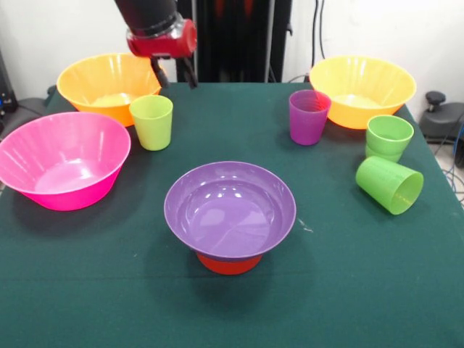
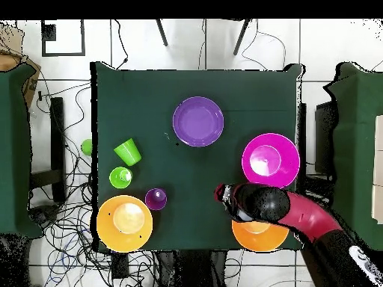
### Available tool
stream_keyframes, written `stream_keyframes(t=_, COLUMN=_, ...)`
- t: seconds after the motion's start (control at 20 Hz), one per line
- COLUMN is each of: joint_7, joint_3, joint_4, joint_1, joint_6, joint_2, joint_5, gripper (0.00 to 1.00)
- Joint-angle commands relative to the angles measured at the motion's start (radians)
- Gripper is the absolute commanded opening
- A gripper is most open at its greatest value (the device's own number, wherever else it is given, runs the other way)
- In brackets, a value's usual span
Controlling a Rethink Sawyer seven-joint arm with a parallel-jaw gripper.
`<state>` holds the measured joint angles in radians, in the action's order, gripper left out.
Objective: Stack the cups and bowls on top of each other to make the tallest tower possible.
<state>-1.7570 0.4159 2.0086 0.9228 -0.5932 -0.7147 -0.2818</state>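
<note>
purple bowl rides an orange base

mid-table, the glossy purple bowl (image 1: 230,209) sits on a small upturned orange bowl (image 1: 228,263). the yellow-green cup (image 1: 151,122) stands upright apart, just below the gripper (image 1: 174,75), whose fingers hang parted and empty near the robot-side edge. bare green cloth (image 1: 348,290) lies open along the opposite edge.

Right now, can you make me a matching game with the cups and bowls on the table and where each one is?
Things:
1. purple bowl
2. pink bowl
3. tipped green cup
4. yellow-green cup

Clues:
A. lying on its side
B. standing upright just under the claw
C. sitting on top of a small orange bowl
D. beside an orange bowl at the table edge, empty

Pairs: 1-C, 2-D, 3-A, 4-B
</note>
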Motion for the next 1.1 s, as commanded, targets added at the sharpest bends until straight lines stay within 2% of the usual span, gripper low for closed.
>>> stream_keyframes(t=0.05, joint_7=0.024, joint_3=0.066, joint_4=-0.071, joint_1=-0.023, joint_6=-0.123, joint_2=-0.035, joint_5=0.038, gripper=1.0)
stream_keyframes(t=0.15, joint_7=0.028, joint_3=0.054, joint_4=-0.143, joint_1=-0.038, joint_6=-0.124, joint_2=0.02, joint_5=0.022, gripper=1.0)
stream_keyframes(t=0.3, joint_7=0.024, joint_3=0.046, joint_4=-0.204, joint_1=-0.048, joint_6=-0.107, joint_2=0.083, joint_5=0.01, gripper=1.0)
stream_keyframes(t=0.6, joint_7=-0.035, joint_3=0.025, joint_4=-0.283, joint_1=-0.103, joint_6=-0.017, joint_2=0.193, joint_5=0.002, gripper=1.0)
stream_keyframes(t=0.85, joint_7=-0.039, joint_3=0.025, joint_4=-0.297, joint_1=-0.114, joint_6=-0.021, joint_2=0.201, joint_5=0.006, gripper=1.0)
stream_keyframes(t=1.0, joint_7=-0.054, joint_3=0.026, joint_4=-0.228, joint_1=-0.104, joint_6=-0.001, joint_2=0.15, joint_5=0.008, gripper=1.0)
stream_keyframes(t=1.1, joint_7=-0.062, joint_3=0.029, joint_4=-0.202, joint_1=-0.103, joint_6=0.02, joint_2=0.145, joint_5=0.009, gripper=1.0)
